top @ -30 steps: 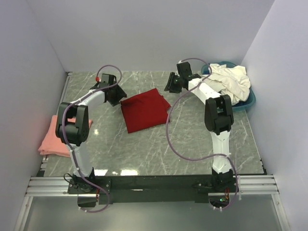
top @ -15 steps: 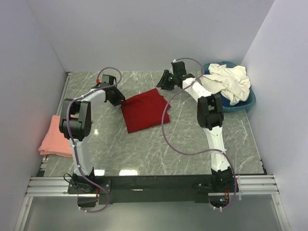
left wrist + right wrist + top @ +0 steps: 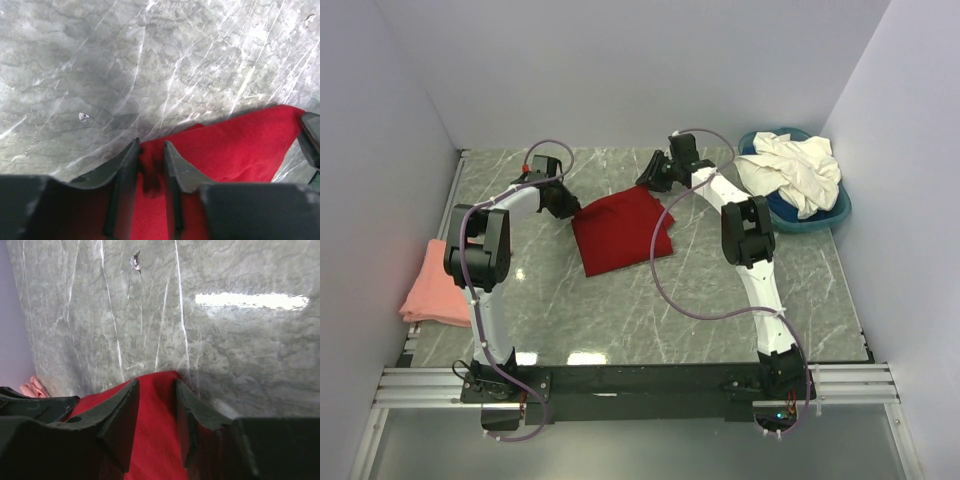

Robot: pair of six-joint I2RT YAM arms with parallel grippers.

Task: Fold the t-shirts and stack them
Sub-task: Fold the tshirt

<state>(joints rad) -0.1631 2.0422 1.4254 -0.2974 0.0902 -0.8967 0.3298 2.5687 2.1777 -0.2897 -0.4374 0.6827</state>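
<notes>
The deep red t-shirt (image 3: 620, 232) lies folded flat in the middle of the table. My left gripper (image 3: 571, 206) is at its far left corner, jaws shut on a bunch of red cloth (image 3: 150, 172). My right gripper (image 3: 653, 181) is at its far right corner, jaws close together with red cloth (image 3: 157, 410) filling the gap. The salmon-pink t-shirt (image 3: 433, 287) lies folded at the table's left edge. Cream-white t-shirts (image 3: 796, 168) are heaped in the basin at the back right.
The round blue basin (image 3: 832, 214) stands in the far right corner against the wall. White walls close in the table on the left, back and right. Grey marble table top (image 3: 650, 310) shows in front of the red shirt.
My right gripper has moved left and down from near the basin onto the red shirt's far right corner. My left gripper has shifted slightly onto the far left corner.
</notes>
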